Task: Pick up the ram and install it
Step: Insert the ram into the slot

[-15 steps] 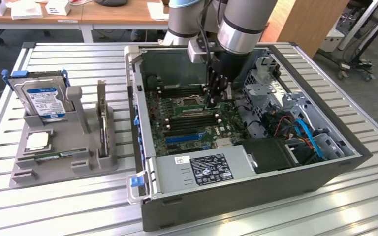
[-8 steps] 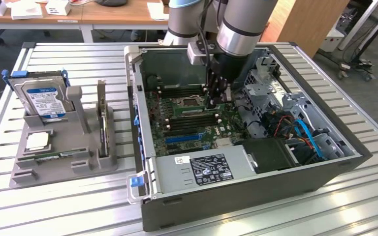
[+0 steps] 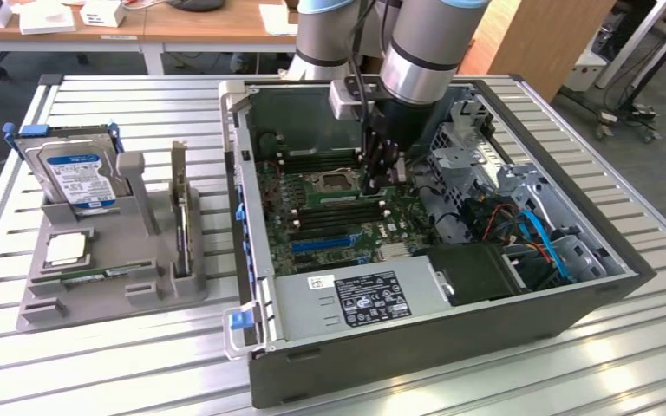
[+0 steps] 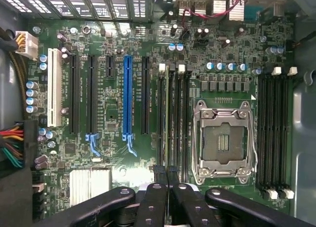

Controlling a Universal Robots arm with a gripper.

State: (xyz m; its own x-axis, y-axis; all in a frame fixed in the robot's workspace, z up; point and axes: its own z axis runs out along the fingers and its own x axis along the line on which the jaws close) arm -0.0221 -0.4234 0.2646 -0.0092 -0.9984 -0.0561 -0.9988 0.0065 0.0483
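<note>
The gripper hangs inside the open computer case, which stands toward the exterior view's right edge of the slatted tabletop. Its fingers are drawn almost together over the memory slots beside the empty CPU socket, with the thin green ram stick held between them. What looks to be another ram stick lies flat along the front of the grey holder near the tabletop's left edge in the exterior view.

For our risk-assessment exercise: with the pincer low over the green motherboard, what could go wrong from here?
The shut black pincer hangs close over the narrow black memory slots; coming down off line could scrape them or their white end latches. The open silver processor socket sits beside, so sideways drift might damage its exposed contacts.
</note>
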